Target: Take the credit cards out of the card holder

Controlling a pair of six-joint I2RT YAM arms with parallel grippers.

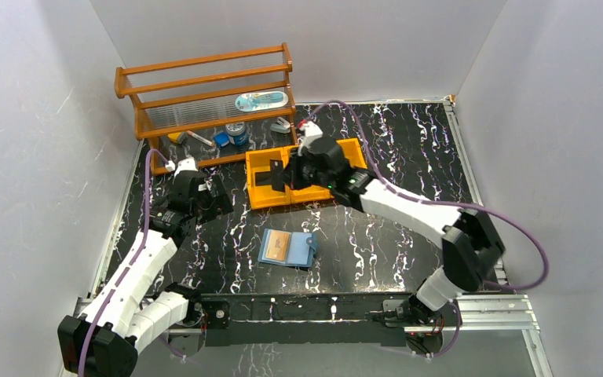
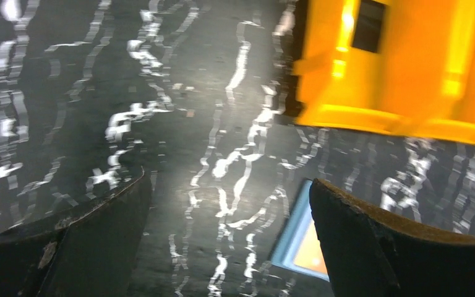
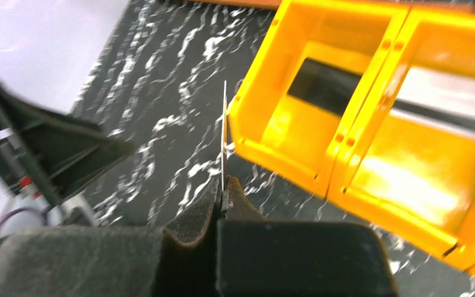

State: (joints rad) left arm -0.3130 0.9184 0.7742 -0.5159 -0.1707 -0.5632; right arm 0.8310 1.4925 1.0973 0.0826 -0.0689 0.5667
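Note:
The light blue card holder (image 1: 305,250) lies open on the black marbled table, with a tan-gold credit card (image 1: 276,246) in its left pocket. Its corner shows in the left wrist view (image 2: 292,238). My right gripper (image 1: 281,176) hovers at the left end of the orange tray (image 1: 261,200), shut on a thin credit card seen edge-on (image 3: 224,133). A dark card (image 3: 323,86) lies in the tray's left compartment and a silver-grey card (image 3: 445,102) in the one beside it. My left gripper (image 1: 218,196) is open and empty, left of the tray.
A wooden rack (image 1: 204,82) with small items stands at the back left. White walls close in the table on three sides. The left gripper's fingers (image 3: 55,148) show close to the right gripper's left.

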